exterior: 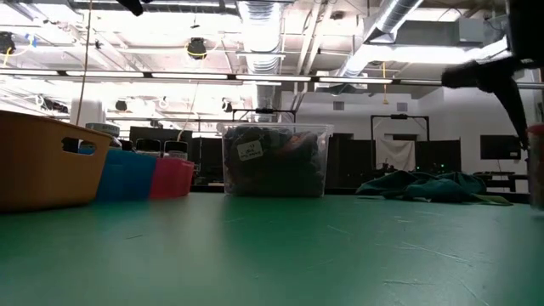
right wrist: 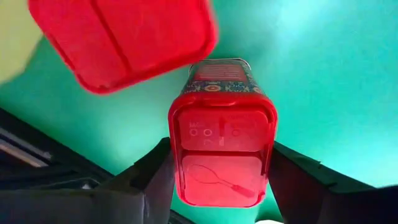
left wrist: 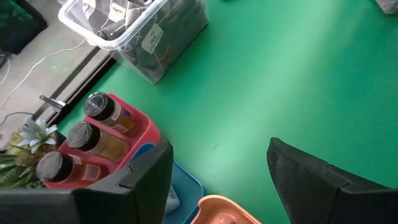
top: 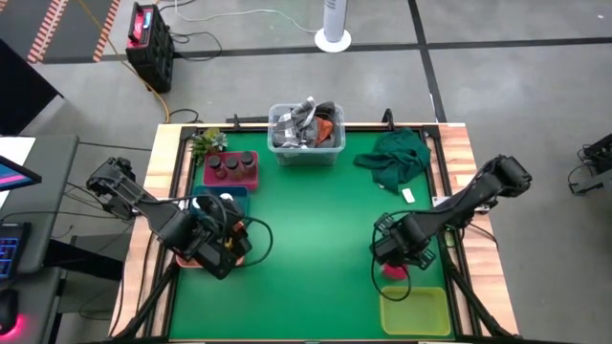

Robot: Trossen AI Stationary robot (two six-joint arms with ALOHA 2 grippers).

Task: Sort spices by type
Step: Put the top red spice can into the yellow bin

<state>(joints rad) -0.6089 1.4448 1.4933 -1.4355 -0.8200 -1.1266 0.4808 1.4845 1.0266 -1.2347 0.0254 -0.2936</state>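
Item: right tool [right wrist: 217, 171] clamped on a red-lidded tin [right wrist: 222, 146].
You find it on the green table [top: 316, 229] beside the yellow tray [top: 415, 312]; left tool [left wrist: 217, 180] apart, over the orange tray [top: 191, 258].

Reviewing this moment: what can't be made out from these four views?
- High view: the pink tin is mostly hidden under the right gripper.
- High view: the left gripper covers the orange tray, hiding its contents.
- Low view: the clear bin's contents are too dark to identify.
- Left wrist view: jar labels are too small to read.
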